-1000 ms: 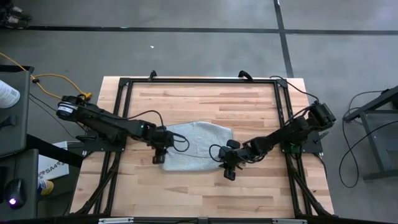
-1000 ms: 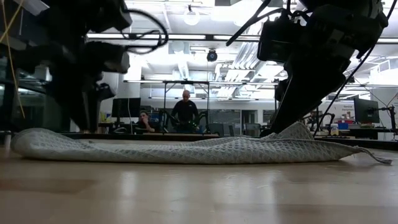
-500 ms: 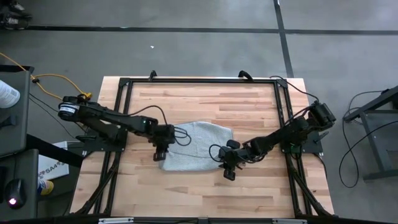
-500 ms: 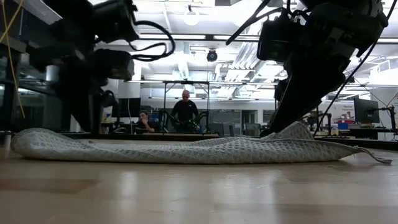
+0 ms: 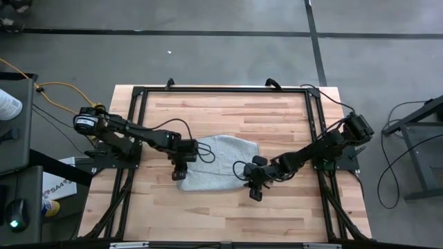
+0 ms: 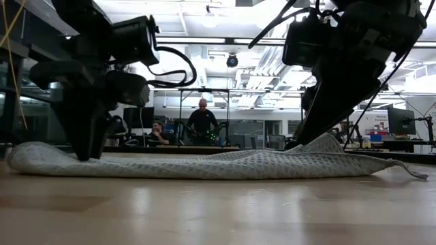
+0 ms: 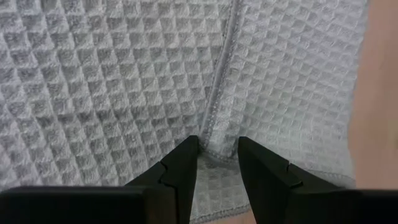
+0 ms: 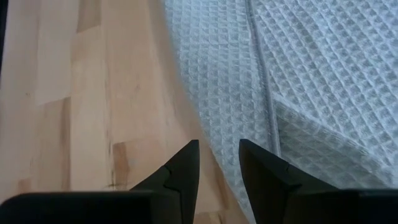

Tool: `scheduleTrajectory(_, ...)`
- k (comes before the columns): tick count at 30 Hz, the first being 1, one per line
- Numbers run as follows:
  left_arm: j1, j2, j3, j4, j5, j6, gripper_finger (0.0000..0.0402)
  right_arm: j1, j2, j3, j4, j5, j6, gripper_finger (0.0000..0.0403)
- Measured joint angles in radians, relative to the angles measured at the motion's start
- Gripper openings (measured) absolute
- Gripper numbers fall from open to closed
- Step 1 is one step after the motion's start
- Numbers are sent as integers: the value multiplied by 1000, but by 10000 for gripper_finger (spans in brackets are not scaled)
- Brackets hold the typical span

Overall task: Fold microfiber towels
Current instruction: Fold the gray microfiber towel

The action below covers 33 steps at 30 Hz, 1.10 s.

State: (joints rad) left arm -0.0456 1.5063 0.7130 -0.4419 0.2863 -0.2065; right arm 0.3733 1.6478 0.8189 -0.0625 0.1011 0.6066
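The microfiber towel [image 5: 216, 162] is light grey-blue with a waffle weave; it lies rumpled near the table's centre, slightly toward six o'clock; a hemmed edge folds over itself; its three-o'clock end rises.

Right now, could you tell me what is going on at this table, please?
Two robot arms are working on a grey towel lying on the wooden table. The left gripper is down on the towel's left side, fingers apart over a hem. The right gripper is at the right edge, open, holding nothing.
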Motion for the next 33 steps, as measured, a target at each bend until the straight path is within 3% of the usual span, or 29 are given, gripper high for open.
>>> scheduleTrajectory(10, 0, -3, 28, 5, 19, 0, 109, 0, 0, 0, -7, 0, 18, 107)
scheduleTrajectory(18, -1, -4, 27, -2, 74, -8, 9, 0, 0, 0, -123, 48, 55, 107)
scheduleTrajectory(33, -40, -21, 39, 41, 146, -6, 3, 0, -85, 1, -217, 200, 41, 107)
